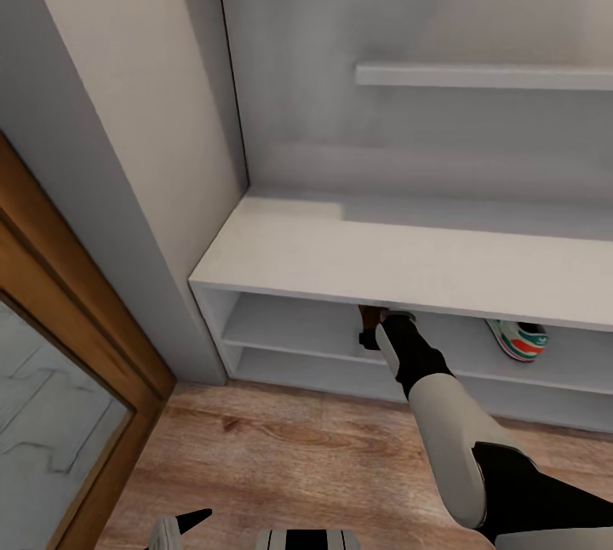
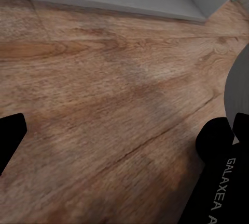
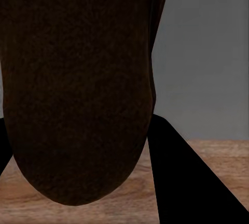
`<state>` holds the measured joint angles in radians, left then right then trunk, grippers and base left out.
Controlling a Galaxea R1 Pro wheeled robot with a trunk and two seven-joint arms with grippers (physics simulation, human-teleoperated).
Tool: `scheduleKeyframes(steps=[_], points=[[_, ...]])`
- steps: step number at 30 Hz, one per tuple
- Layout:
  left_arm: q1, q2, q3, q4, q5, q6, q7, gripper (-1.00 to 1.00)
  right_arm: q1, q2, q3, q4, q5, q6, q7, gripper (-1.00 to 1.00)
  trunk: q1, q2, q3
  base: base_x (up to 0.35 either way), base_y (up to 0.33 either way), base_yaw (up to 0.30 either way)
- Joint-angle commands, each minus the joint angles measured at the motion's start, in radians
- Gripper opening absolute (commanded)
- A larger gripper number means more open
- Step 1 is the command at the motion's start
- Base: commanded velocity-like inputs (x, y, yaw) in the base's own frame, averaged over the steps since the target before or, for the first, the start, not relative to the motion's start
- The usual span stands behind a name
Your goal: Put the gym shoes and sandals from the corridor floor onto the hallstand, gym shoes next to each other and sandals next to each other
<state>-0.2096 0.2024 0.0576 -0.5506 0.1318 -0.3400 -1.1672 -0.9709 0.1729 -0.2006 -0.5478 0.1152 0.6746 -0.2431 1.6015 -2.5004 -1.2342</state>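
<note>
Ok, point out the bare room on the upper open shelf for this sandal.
Free: the shelf stretch left of the right gripper. Also the gap between the gripper's sandal and the gym shoe. Crowded at the shoe.

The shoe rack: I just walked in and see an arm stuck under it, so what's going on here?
The robot's right arm reaches under the bench top of the hallstand, its right gripper at the upper open shelf with a brown sandal in it; the right wrist view shows that sandal's dark underside close up between the fingers. One gym shoe already sits on the same shelf, further right. The left gripper hangs open and empty over the wood-plank corridor floor.
</note>
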Motion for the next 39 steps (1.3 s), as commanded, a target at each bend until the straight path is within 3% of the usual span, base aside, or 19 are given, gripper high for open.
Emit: scheduleKeyframes(steps=[1,30,31,39], points=[[-0.001,0.0,0.001,0.001,0.002,-0.005,-0.003,1.0,-0.001,0.002,-0.006,-0.001,0.008,0.005,-0.001,-1.0,0.0,0.0,-0.001,0.029,0.09,0.0],[-0.001,0.0,0.001,0.0,0.002,-0.007,-0.003,1.0,0.0,0.002,-0.006,-0.001,0.008,0.005,-0.001,-1.0,0.0,0.0,-0.001,0.027,0.038,0.0],[-0.001,0.0,0.001,0.0,0.002,-0.007,-0.003,1.0,0.0,0.002,-0.006,-0.001,0.008,0.005,-0.001,1.0,0.0,0.0,-0.001,0.011,0.01,0.0],[-0.001,0.0,0.001,0.0,0.002,-0.007,-0.003,1.0,0.0,0.002,-0.006,-0.001,0.008,0.005,-0.001,1.0,0.0,0.0,-0.001,0.002,0.002,0.0]])
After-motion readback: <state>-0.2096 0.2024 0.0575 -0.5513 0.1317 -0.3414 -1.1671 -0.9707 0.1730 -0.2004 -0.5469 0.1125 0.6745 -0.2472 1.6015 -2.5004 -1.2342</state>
